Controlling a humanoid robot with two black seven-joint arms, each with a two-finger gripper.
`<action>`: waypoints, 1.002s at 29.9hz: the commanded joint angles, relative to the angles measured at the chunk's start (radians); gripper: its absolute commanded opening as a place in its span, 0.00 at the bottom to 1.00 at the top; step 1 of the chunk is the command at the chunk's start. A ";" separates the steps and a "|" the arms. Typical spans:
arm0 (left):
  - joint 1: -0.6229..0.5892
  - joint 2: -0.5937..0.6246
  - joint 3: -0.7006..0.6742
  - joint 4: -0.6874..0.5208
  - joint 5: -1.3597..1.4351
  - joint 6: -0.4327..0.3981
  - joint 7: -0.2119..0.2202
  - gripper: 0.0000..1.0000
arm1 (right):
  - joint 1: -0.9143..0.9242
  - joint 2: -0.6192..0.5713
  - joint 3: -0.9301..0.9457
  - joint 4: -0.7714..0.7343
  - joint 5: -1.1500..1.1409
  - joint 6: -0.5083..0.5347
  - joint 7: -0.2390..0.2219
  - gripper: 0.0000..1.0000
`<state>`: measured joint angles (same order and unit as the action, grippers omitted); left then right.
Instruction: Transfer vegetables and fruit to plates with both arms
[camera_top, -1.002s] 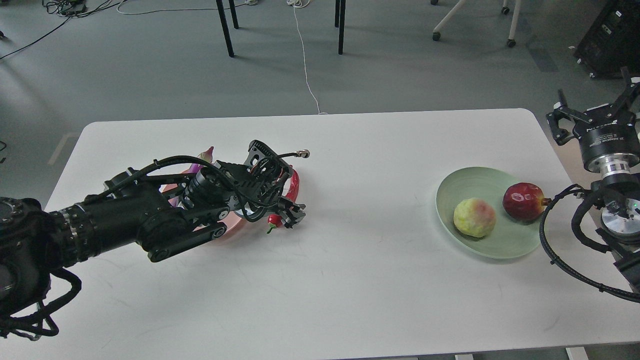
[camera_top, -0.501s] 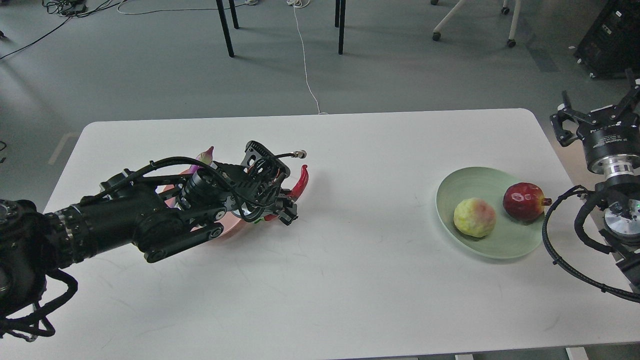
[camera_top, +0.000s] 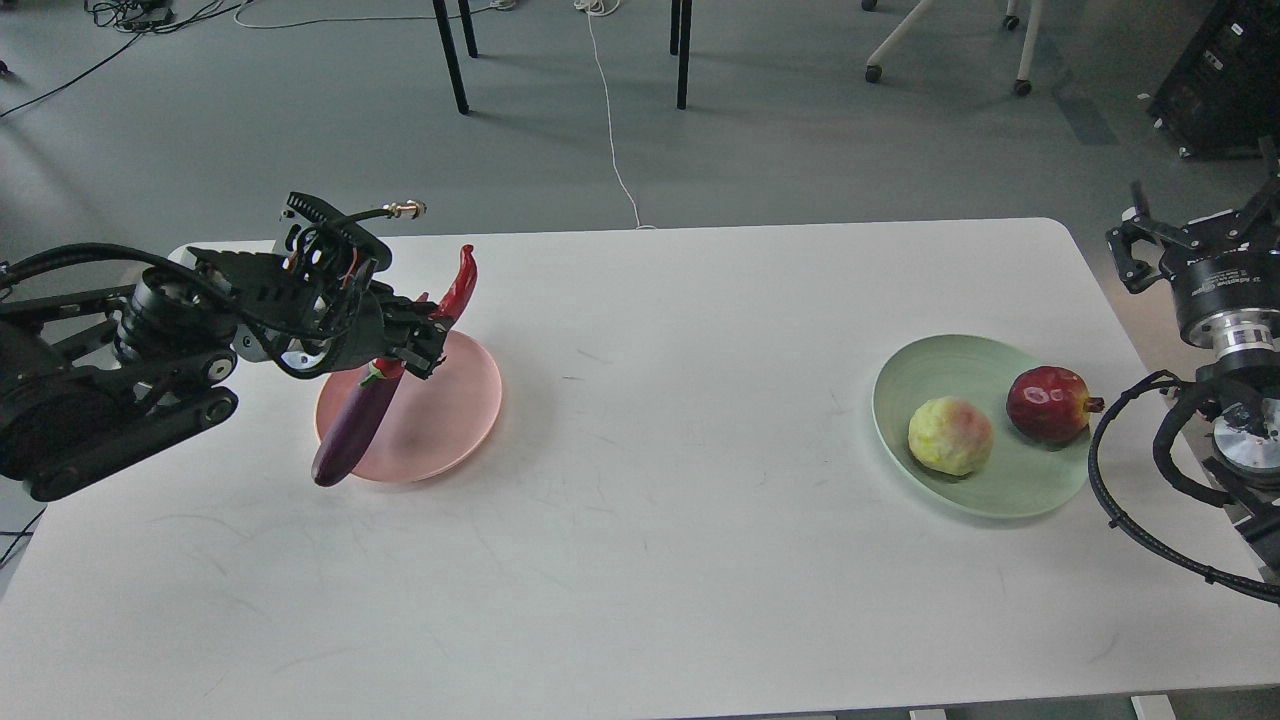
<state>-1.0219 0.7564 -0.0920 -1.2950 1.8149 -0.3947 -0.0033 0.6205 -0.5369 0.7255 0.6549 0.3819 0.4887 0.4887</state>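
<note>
At the left of the frame our left gripper (camera_top: 425, 340) hangs over the upper edge of the pink plate (camera_top: 450, 410), its fingers pinched narrowly on the red chili pepper (camera_top: 458, 288), which stands nearly upright with its tip pointing toward the top of the frame and its green stem low beside the fingers. Just below it the purple eggplant (camera_top: 355, 425) lies slanted across the left side of that plate, its lower end reaching over the rim onto the white worktop (camera_top: 680, 560). The bulk of our left arm (camera_top: 110, 380) covers the worktop's upper left corner.

At the right of the frame the mint green plate (camera_top: 1010, 490) carries the yellow-green fruit (camera_top: 950, 435) and, just beside it to the right, the pomegranate (camera_top: 1047, 403) with its crown pointing right; the two sit close but apart. Our right gripper (camera_top: 1205, 235) is raised past the worktop's right edge, well apart from that plate, and its fingers stand wide open. White lettering runs around its wrist, too small for us to read.

Beyond the worktop, at the top of the frame, we see grey floor, black table legs (camera_top: 452, 55), a white cable (camera_top: 610, 120) trailing toward the worktop, and chair castors (camera_top: 872, 72).
</note>
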 joint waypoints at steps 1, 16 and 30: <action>0.028 0.017 -0.003 0.000 0.000 0.004 -0.003 0.25 | 0.007 0.002 0.000 0.000 -0.003 0.000 0.000 0.98; 0.075 0.003 -0.008 -0.001 -0.018 0.022 -0.003 0.94 | 0.011 -0.005 -0.001 -0.009 -0.003 0.000 0.000 0.98; 0.046 -0.130 -0.455 0.242 -0.747 0.042 -0.003 0.98 | 0.174 0.012 -0.006 -0.181 -0.009 0.000 0.000 0.98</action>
<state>-0.9729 0.6933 -0.4391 -1.1354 1.2451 -0.3684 -0.0045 0.7531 -0.5261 0.7181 0.5150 0.3727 0.4887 0.4887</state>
